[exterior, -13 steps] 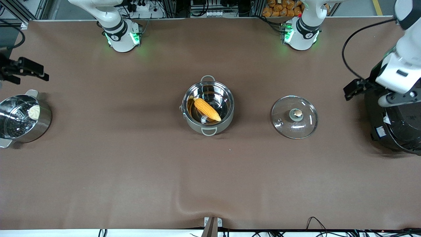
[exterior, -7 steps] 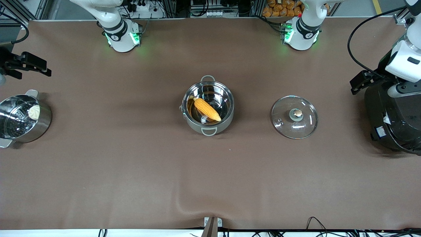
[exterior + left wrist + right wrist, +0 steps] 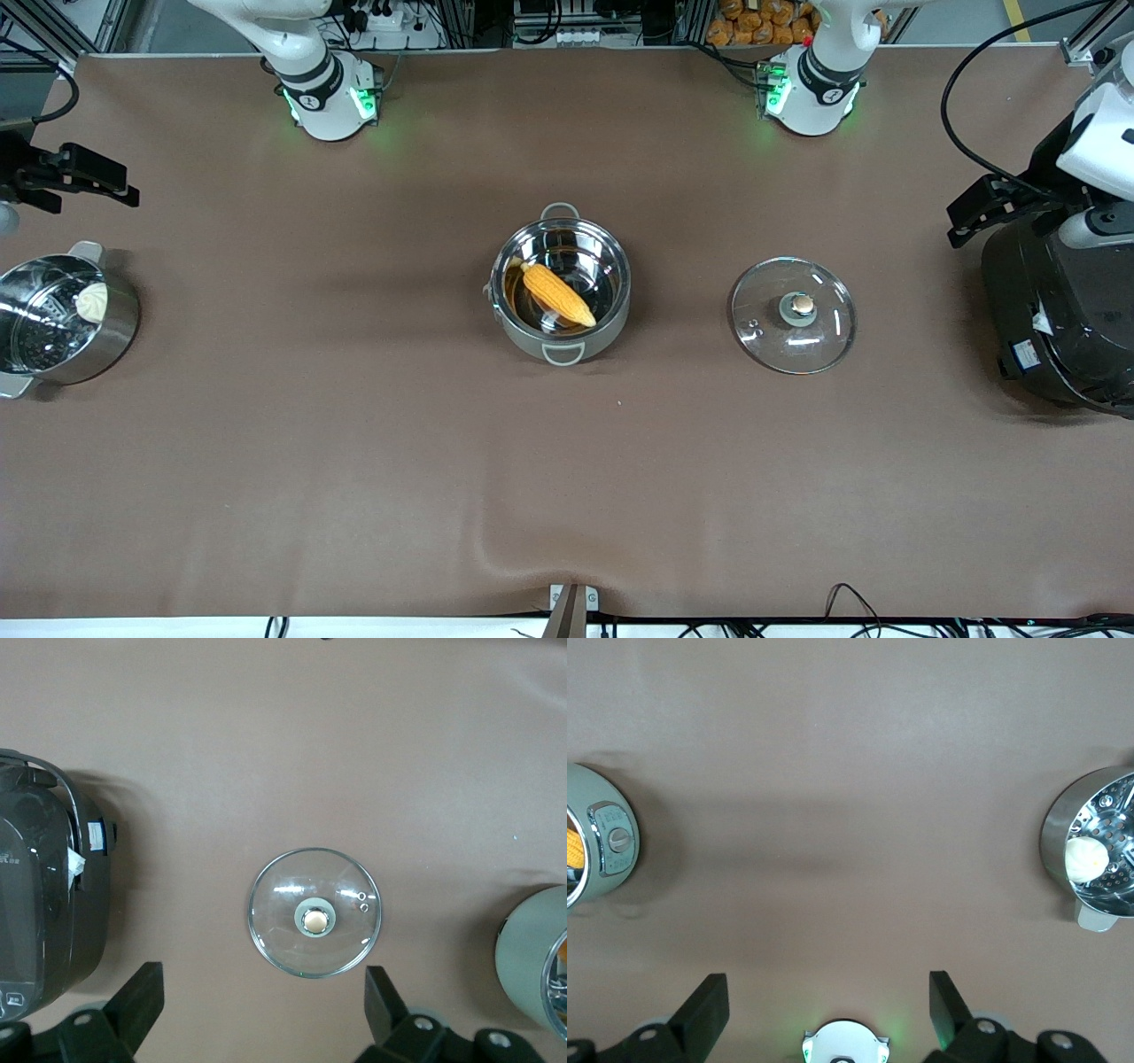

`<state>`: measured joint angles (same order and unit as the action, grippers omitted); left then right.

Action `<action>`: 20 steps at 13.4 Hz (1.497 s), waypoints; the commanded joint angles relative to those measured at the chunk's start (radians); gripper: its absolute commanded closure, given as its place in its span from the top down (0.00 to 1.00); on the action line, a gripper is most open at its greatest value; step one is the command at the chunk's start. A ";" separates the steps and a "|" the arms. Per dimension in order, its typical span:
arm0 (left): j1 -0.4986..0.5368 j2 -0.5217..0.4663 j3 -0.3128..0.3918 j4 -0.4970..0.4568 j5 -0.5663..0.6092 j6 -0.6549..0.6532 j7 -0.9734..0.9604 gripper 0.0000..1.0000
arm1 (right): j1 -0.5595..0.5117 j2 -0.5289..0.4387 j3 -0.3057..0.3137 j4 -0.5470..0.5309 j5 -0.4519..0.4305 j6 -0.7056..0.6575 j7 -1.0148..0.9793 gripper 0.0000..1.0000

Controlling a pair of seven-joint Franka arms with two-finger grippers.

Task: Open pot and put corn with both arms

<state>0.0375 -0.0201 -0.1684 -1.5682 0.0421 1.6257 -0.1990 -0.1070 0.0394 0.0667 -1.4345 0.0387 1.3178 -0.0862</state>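
The steel pot (image 3: 611,312) stands uncovered mid-table with the yellow-orange corn (image 3: 558,294) lying inside it. Its glass lid (image 3: 793,315) lies flat on the cloth beside it, toward the left arm's end, knob up. My left gripper (image 3: 988,211) is up over the black rice cooker's edge, open and empty; its wrist view looks down on the lid (image 3: 314,912) with the pot's wall (image 3: 536,957) at the frame edge. My right gripper (image 3: 84,173) is up over the table's edge at the right arm's end, open and empty (image 3: 827,992). The pot (image 3: 598,846) and a sliver of corn (image 3: 573,848) show there.
A steamer pot with a white bun (image 3: 62,319) stands at the right arm's end; it also shows in the right wrist view (image 3: 1094,850). The big black rice cooker (image 3: 1063,310) stands at the left arm's end. The cloth has a ridge near the front edge (image 3: 505,549).
The left gripper has risen a little; the right gripper has hardly moved. The pot, corn and lid have not moved.
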 commanded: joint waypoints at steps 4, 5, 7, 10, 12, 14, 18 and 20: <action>-0.005 0.022 0.013 0.030 -0.021 -0.027 0.093 1.00 | 0.021 -0.019 -0.019 -0.011 -0.010 -0.005 0.016 1.00; -0.005 0.025 0.013 0.031 -0.021 -0.027 0.093 1.00 | 0.021 -0.021 -0.019 -0.011 -0.010 -0.005 0.016 1.00; -0.004 0.032 0.013 0.034 -0.021 -0.027 0.101 1.00 | 0.023 -0.021 -0.018 -0.011 -0.010 -0.006 0.016 1.00; -0.005 0.034 0.015 0.034 -0.021 -0.027 0.101 1.00 | 0.026 -0.022 -0.016 -0.012 -0.010 -0.005 0.016 1.00; -0.005 0.032 0.015 0.034 -0.021 -0.027 0.101 1.00 | 0.035 -0.022 -0.018 -0.012 -0.010 -0.006 0.016 1.00; -0.019 0.032 0.015 0.034 -0.016 -0.027 0.101 1.00 | 0.036 -0.022 -0.018 -0.012 -0.010 -0.006 0.016 1.00; -0.021 0.032 0.016 0.034 -0.022 -0.027 0.101 1.00 | 0.036 -0.022 -0.019 -0.012 -0.010 -0.011 0.016 1.00; -0.021 0.032 0.016 0.033 -0.024 -0.027 0.101 1.00 | 0.036 -0.022 -0.019 -0.012 -0.010 -0.011 0.016 1.00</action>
<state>0.0229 0.0024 -0.1622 -1.5617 0.0421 1.6240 -0.1213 -0.0861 0.0377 0.0589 -1.4345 0.0387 1.3141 -0.0859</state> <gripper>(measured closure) 0.000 0.000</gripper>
